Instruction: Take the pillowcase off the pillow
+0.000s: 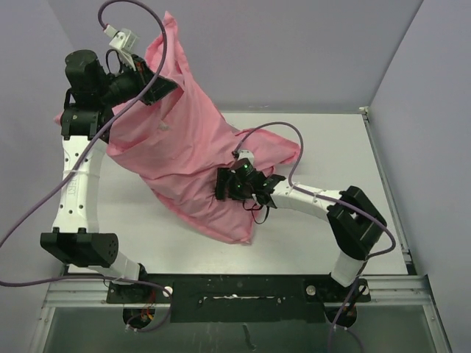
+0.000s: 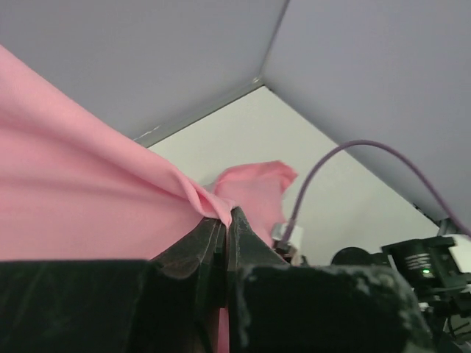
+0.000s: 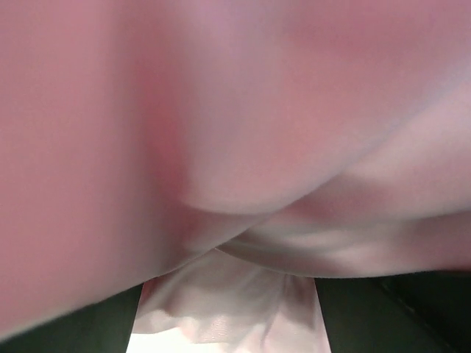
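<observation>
The pink satin pillowcase hangs as a long bag from upper left down to the table centre. My left gripper is raised high at the back left, shut on a fold of it near its upper end; the left wrist view shows the jaws closed on pink cloth. My right gripper is low on the bag's bulging lower part. In the right wrist view pink cloth fills the frame and pale gathered satin fills the gap between the dark fingers. The pillow is hidden.
The white table is walled by grey panels at the back and sides. A purple cable loops over the right arm beside the bag's far right corner. A black rail runs along the near edge.
</observation>
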`<state>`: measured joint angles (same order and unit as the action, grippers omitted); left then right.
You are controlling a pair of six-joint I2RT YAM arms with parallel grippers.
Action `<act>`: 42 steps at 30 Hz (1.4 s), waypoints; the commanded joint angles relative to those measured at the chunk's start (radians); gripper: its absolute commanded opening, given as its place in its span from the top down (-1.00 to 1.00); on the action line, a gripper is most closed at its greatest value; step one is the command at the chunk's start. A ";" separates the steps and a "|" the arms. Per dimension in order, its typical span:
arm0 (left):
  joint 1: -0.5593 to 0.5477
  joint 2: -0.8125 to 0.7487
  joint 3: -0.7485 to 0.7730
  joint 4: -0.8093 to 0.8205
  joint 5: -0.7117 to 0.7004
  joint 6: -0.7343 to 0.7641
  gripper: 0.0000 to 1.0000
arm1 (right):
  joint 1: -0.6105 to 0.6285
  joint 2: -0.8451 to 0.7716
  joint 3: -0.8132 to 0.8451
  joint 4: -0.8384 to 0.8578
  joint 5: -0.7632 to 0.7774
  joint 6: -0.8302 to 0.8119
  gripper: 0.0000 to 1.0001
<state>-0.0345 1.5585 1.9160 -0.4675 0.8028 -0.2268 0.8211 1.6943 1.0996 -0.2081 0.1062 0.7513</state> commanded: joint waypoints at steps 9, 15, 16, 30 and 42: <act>-0.058 -0.162 0.038 0.070 0.227 -0.041 1.00 | 0.040 -0.025 0.049 0.425 -0.015 -0.132 -0.82; -0.111 -0.146 0.041 0.070 0.231 -0.062 1.00 | 0.090 -0.297 -0.101 0.422 0.068 -0.213 -0.85; -0.125 -0.140 0.048 0.066 0.222 -0.060 1.00 | 0.100 -0.343 -0.119 0.412 0.089 -0.215 -0.86; -0.195 -0.073 0.098 -0.161 0.003 0.154 1.00 | 0.160 -0.247 0.284 0.119 0.157 -0.352 -0.89; 0.049 -0.047 -0.028 -0.163 -0.095 0.139 1.00 | -0.020 -0.223 0.123 -0.035 0.083 -0.277 -0.85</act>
<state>-0.0902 1.4925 1.8935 -0.7387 0.7399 -0.0849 0.8875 1.5318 1.2705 -0.1307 0.2188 0.4545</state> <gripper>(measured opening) 0.009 0.925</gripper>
